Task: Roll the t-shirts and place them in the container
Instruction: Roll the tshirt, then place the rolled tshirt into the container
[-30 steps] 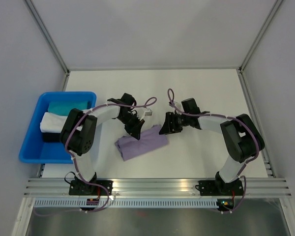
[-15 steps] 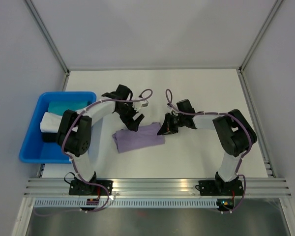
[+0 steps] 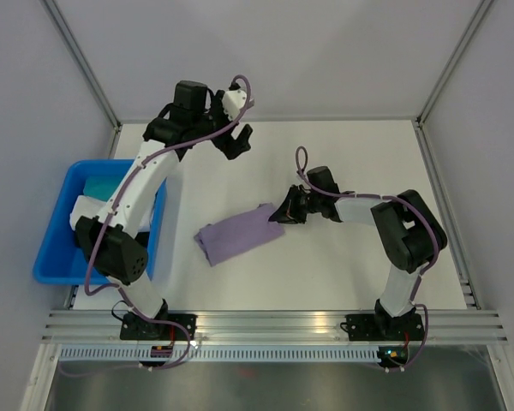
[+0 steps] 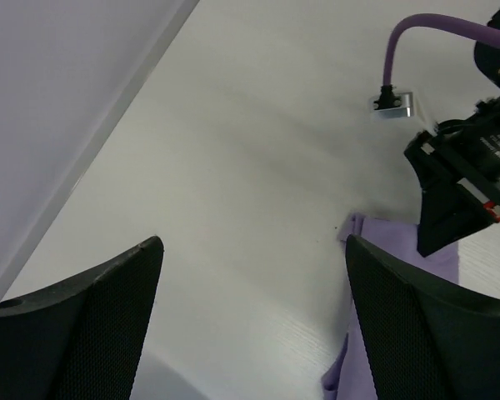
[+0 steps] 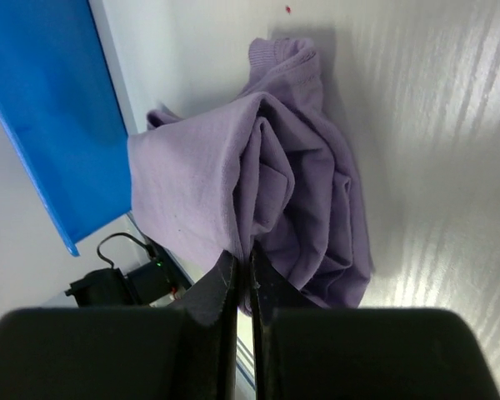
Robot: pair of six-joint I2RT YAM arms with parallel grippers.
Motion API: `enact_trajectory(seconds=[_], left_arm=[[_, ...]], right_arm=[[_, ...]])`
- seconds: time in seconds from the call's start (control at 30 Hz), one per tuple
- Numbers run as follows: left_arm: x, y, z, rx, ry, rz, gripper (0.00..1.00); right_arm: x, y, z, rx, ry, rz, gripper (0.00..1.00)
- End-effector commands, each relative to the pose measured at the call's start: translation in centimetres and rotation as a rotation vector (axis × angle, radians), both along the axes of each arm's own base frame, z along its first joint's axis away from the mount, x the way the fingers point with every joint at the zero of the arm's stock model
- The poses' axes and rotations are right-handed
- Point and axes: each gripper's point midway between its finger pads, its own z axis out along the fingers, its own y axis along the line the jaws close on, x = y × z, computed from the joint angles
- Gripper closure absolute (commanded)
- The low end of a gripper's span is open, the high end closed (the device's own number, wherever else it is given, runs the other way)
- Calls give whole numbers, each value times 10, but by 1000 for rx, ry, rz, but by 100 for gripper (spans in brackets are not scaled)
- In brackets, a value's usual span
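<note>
Top external view: a crumpled lavender thin-fabric t-shirt [image 3: 240,233] lies mid-frame on the white surface [image 3: 351,163]. Its right edge is pinched in the right claw [image 3: 283,212]; the left claw [image 3: 237,141] hangs spread apart, upper left.

The left gripper [image 3: 236,143] has let go of the t-shirt [image 3: 240,235] and risen away from it. It has swung to the far edge of the table [image 3: 351,154] and now hangs high with its jaws apart. The t-shirt's right end, pinched in the right gripper [image 3: 282,212], has shifted slightly farther.
</note>
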Motion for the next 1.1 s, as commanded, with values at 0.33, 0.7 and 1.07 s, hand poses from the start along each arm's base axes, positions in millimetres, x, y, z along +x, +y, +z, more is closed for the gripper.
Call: enact_trajectory(seconds=[0.33, 0.7, 1.07], left_arm=[[-116, 7, -154, 487, -93, -178, 0], [-129, 11, -223, 659, -110, -156, 0], [-162, -22, -224, 493, 139, -242, 0]], right_arm=[[28, 17, 14, 174, 66, -200, 84], [14, -7, 0, -62, -34, -42, 55], [6, -11, -3, -94, -34, 23, 52]])
